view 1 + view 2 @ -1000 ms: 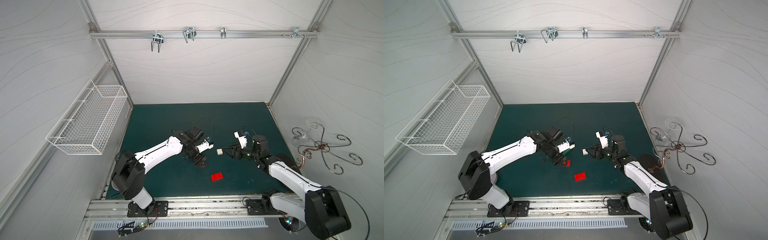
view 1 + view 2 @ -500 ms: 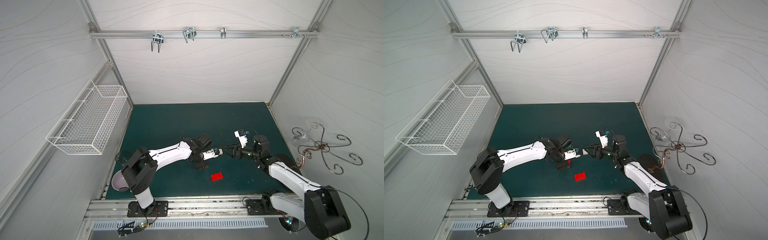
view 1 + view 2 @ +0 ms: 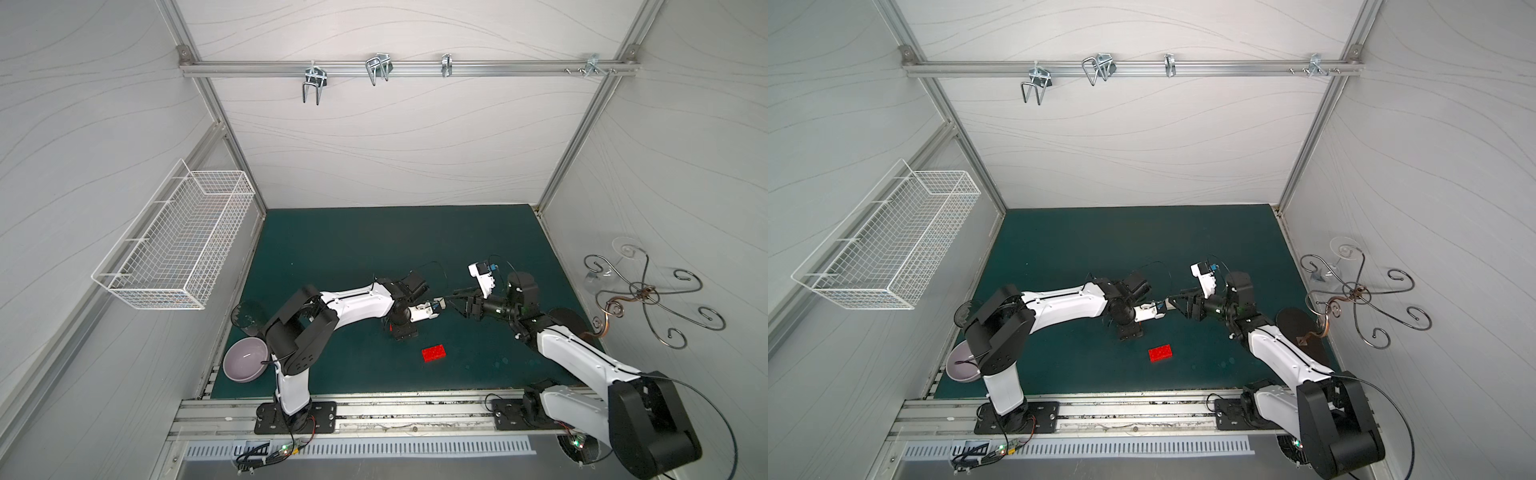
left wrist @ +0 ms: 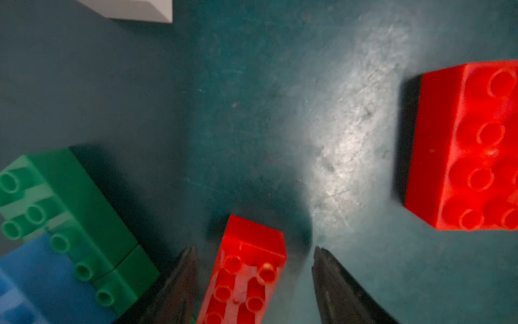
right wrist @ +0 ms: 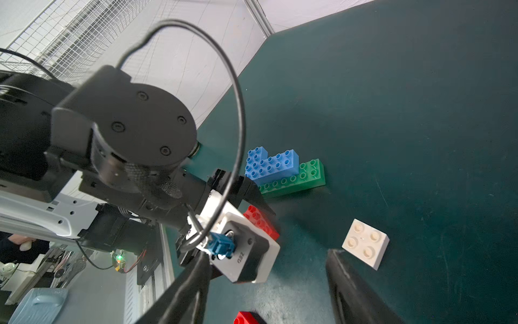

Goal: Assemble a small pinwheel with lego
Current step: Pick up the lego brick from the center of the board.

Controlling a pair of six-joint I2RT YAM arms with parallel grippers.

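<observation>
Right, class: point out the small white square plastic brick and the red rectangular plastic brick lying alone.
small white square plastic brick (image 5: 365, 243): right wrist view, studded top face.
red rectangular plastic brick (image 3: 434, 353): in a top view, studded top.

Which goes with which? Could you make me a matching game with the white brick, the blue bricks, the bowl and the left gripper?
Things:
1. white brick
2. blue bricks
3. bowl
4. left gripper

States:
a. open around a red brick
b. alone on the mat, studs up
c. beside the left arm's base
d. stacked on green bricks

Pairs: 1-b, 2-d, 3-c, 4-a
</observation>
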